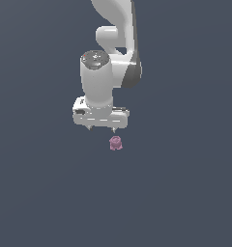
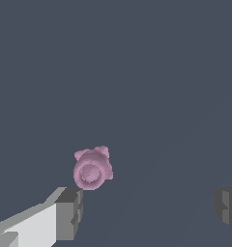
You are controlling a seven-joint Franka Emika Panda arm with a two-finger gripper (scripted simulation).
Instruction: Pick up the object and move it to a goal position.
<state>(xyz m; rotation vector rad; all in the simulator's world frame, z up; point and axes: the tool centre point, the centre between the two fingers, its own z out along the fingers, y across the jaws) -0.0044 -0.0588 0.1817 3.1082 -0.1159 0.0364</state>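
Note:
The object (image 1: 116,143) is a small pink-mauve lumpy item with little knobs at its base, resting on the dark grey surface. My gripper (image 1: 101,128) hangs above it, pointing down, with its jaws wide apart and nothing between them. The object sits just below the fingertip on the exterior view's right, not between the fingers. In the wrist view the object (image 2: 92,169) lies just beyond one finger (image 2: 68,212), outside the gap; the other finger (image 2: 228,207) is far across. The gripper (image 2: 148,211) touches nothing.
The white arm (image 1: 118,43) rises behind the gripper to the top of the exterior view. The dark grey surface (image 1: 185,193) spreads flat all around, with no other objects in view.

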